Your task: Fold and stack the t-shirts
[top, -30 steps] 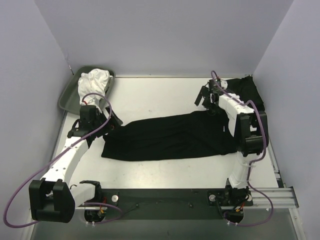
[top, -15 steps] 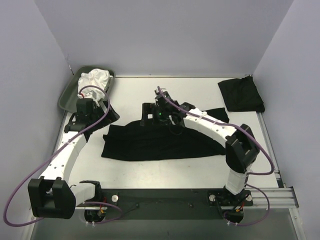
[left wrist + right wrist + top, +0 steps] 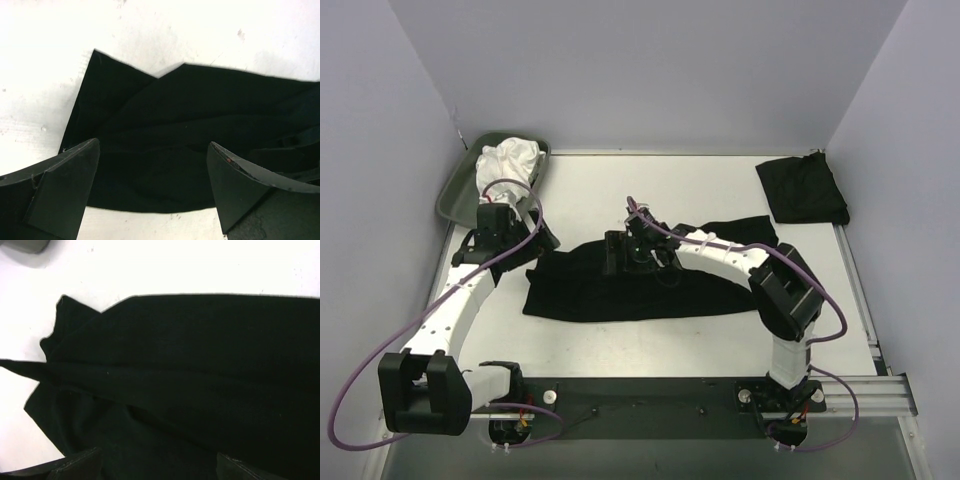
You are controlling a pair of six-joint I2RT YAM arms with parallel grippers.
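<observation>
**A:** Right arm (image 3: pixel 720 250) has swung in from the far right corner of the table (image 3: pixel 620 345) and now reaches leftward across its middle. The left arm (image 3: pixel 455 305) has hardly budged.

**B:** Where are the shirts?

**A:** The spread t-shirt (image 3: pixel 580 285) (image 3: pixel 165 115) (image 3: pixel 200 365) is black and lies rumpled across the middle of the table, its long side running left to right. The folded t-shirt (image 3: pixel 802 190), also black, sits in the far right corner, well apart from the spread one.

**B:** And on the left?

**A:** A grey-green tray (image 3: pixel 455 195) is at the far left corner, with a crumpled white cloth (image 3: pixel 507 160) in it.

**B:** The jaws?

**A:** The right jaws stand wide over the spread t-shirt's upper edge, near its middle, and grip nothing. The right wrist view shows only black folds beneath them. The left jaws are spread wide too, over the shirt's left end beside its pointed corner, with nothing between them.
</observation>
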